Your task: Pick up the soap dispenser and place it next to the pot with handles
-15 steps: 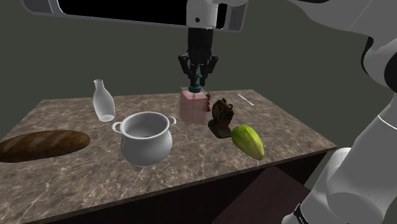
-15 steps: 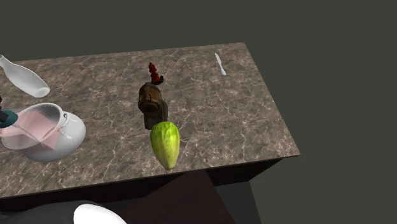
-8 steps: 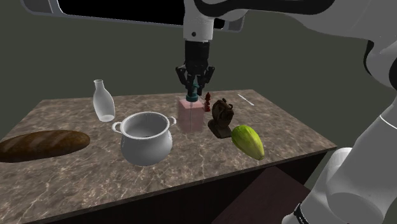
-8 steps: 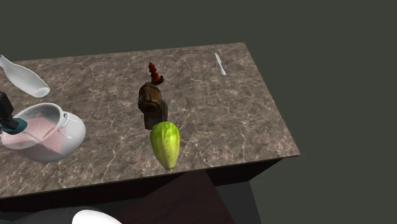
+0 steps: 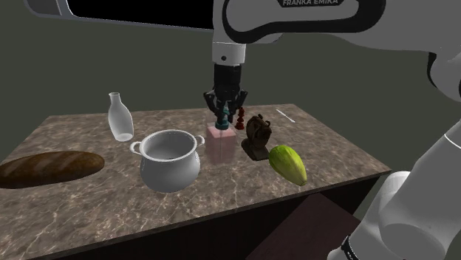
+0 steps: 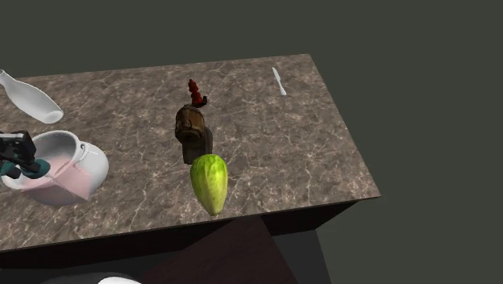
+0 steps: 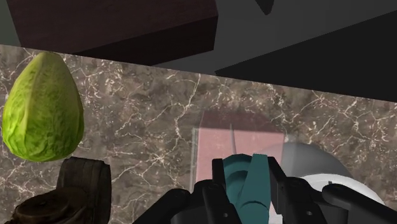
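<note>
A pink, see-through soap dispenser (image 5: 220, 145) with a teal pump (image 5: 224, 118) hangs upright under my gripper (image 5: 224, 112), which is shut on the pump. It is just to the shoulder view's right of the white pot with handles (image 5: 171, 159), close to one handle. Whether its base touches the marble tabletop (image 5: 222, 192) I cannot tell. In the wrist view my fingers (image 7: 219, 177) clasp the teal pump (image 7: 245, 184), with the pink body (image 7: 238, 137) beyond it and the pot (image 7: 312, 168) beside it. The second exterior view shows the dispenser (image 6: 58, 182) against the pot (image 6: 87, 165).
A brown carved figure (image 5: 258, 137), a green lettuce-like vegetable (image 5: 288, 164) and a small red piece (image 5: 241, 117) lie to the right of the dispenser. A clear bottle (image 5: 120, 117) and a bread loaf (image 5: 48, 168) are to the left. A white knife (image 5: 285, 115) rests at the back.
My gripper has carried the dispenser lower and toward the table's front, and it now hangs close to the pot's handle. Nothing else has moved.
</note>
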{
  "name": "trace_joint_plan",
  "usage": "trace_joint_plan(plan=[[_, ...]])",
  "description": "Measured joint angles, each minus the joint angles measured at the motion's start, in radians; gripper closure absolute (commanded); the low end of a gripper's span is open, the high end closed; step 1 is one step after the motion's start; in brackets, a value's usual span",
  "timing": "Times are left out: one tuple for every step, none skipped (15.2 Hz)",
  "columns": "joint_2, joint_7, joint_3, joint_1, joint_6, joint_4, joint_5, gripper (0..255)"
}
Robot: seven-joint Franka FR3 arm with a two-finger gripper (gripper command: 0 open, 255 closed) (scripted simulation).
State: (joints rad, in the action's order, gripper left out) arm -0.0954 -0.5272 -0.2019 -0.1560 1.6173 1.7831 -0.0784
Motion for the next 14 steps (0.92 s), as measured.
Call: trace_joint_plan(plan=[[0.003, -0.001, -0.001, -0.001, 0.011, 0.008, 0.0, 255], [-0.002, 0.002, 0.0, 0.0, 0.026, 0.027, 0.0, 255], [-0.003, 0.005, 0.001, 0.0, 0.039, 0.042, 0.0, 255], [-0.005, 0.004, 0.0, 0.0, 0.055, 0.06, -0.001, 255], [-0.005, 0.007, 0.0, 0.0, 0.067, 0.072, -0.001, 255], [-0.007, 0.007, 0.0, 0.0, 0.082, 0.089, -0.002, 255], [-0.008, 0.009, 0.0, 0.0, 0.097, 0.106, -0.002, 255], [-0.007, 0.01, 0.0, 0.0, 0.111, 0.118, -0.002, 255], [-0.008, 0.009, -0.001, -0.001, 0.124, 0.132, -0.003, 255], [-0.006, 0.009, -0.001, -0.001, 0.137, 0.143, -0.003, 255], [-0.005, 0.01, -0.002, -0.001, 0.152, 0.157, -0.003, 255], [-0.002, 0.01, -0.002, -0.001, 0.165, 0.167, -0.003, 255], [0.0, 0.012, -0.002, -0.001, 0.178, 0.179, -0.002, 255], [-0.001, 0.013, -0.001, -0.001, 0.192, 0.193, -0.003, 255]])
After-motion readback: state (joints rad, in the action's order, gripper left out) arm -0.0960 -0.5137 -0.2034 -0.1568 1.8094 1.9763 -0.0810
